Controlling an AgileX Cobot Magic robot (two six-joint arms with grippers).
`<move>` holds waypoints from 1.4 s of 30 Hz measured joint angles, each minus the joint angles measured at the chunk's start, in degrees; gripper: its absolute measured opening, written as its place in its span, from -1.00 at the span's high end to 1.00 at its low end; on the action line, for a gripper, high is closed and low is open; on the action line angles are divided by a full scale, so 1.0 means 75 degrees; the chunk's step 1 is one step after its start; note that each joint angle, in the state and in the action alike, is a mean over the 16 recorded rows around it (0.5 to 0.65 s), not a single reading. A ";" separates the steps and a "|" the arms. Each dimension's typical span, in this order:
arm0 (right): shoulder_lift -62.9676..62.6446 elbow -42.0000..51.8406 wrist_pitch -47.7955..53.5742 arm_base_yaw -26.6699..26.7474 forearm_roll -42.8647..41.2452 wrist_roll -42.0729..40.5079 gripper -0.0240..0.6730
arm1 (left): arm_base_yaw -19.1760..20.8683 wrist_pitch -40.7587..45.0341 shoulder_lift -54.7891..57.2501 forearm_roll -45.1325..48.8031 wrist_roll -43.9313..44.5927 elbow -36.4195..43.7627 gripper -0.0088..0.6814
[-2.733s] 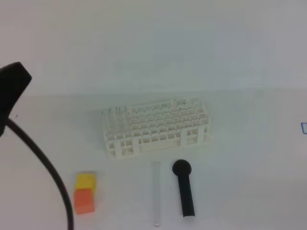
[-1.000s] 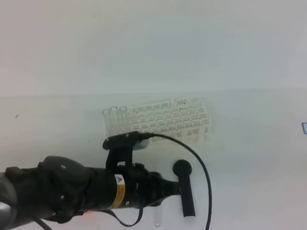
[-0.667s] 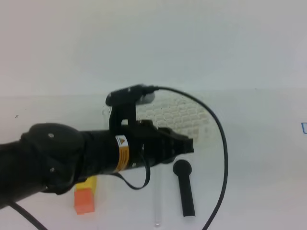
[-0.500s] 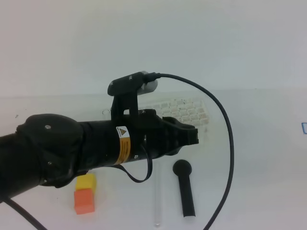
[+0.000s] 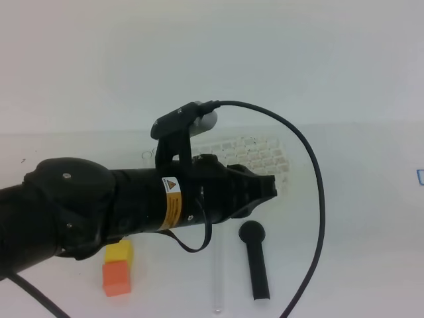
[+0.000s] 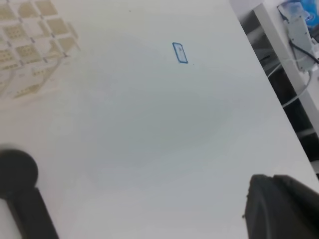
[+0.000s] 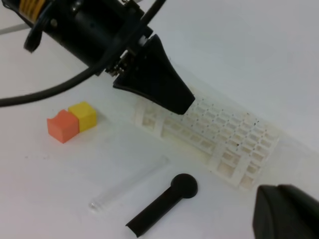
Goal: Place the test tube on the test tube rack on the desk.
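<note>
The left gripper is hovering over the rack, jaws pressed together and empty. Descending like that, it risks knocking the glass tube rolling or bumping the black tool beside it.

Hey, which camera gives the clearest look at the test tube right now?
The right wrist view: the whole test tube lies unobstructed on the desk beside the black stick. The exterior high view shows only its faint lower part below the left arm. The left wrist view does not show it.
</note>
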 joint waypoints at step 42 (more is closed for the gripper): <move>0.0005 0.0000 0.0028 0.0000 0.0130 0.0000 0.94 | -0.1001 0.9524 0.0371 -1.3107 1.2790 -0.0980 0.81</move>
